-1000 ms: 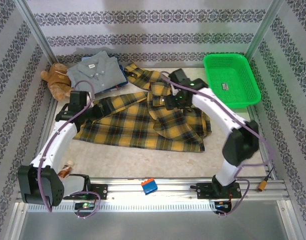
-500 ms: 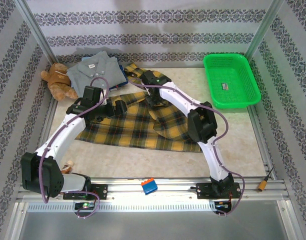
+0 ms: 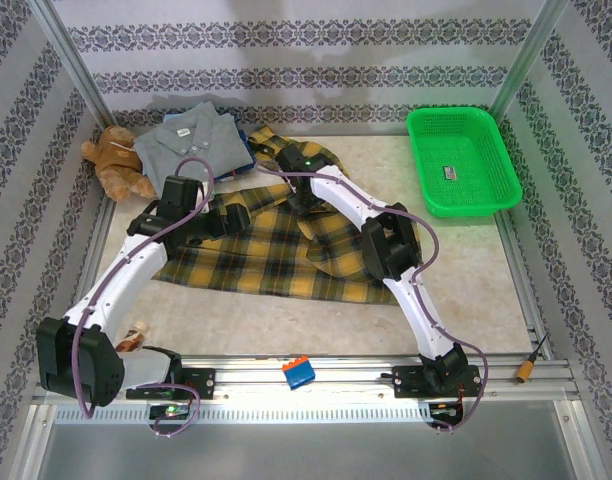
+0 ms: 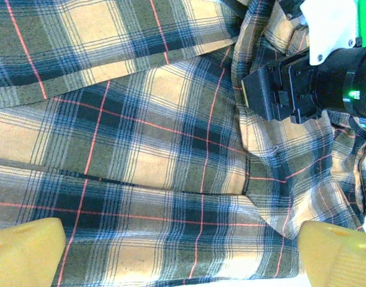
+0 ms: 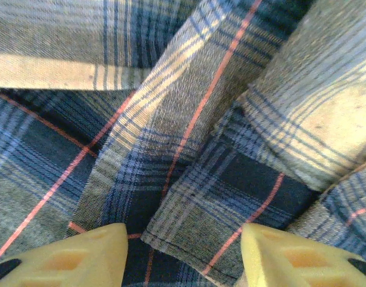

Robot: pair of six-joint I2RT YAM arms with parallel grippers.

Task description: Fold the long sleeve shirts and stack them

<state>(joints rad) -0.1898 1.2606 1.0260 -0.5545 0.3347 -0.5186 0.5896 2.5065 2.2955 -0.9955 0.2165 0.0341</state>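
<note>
The mustard and dark plaid shirt (image 3: 266,255) lies spread across the middle of the table, its collar end bunched at the back. A folded grey shirt (image 3: 191,135) rests at the back left, with a strip of blue shirt (image 3: 229,172) under its near edge. My left gripper (image 3: 241,215) hovers over the plaid shirt's left half, and its jaws (image 4: 183,257) are open wide over flat plaid cloth (image 4: 159,119). My right gripper (image 3: 304,203) points down into the bunched cloth. In its wrist view the right gripper (image 5: 183,257) is open, its fingers on either side of a folded plaid hem (image 5: 189,239).
A brown teddy bear (image 3: 111,160) sits against the left wall beside the grey shirt. A green basket (image 3: 426,125) stands at the back right. The right arm's wrist (image 4: 326,89) is just to the right of my left gripper. A small blue and orange object (image 3: 298,372) lies on the front rail.
The right arm has moved a little left and down into the shirt's bunched collar end, and its jaws have narrowed. The left gripper has shifted slightly right.
</note>
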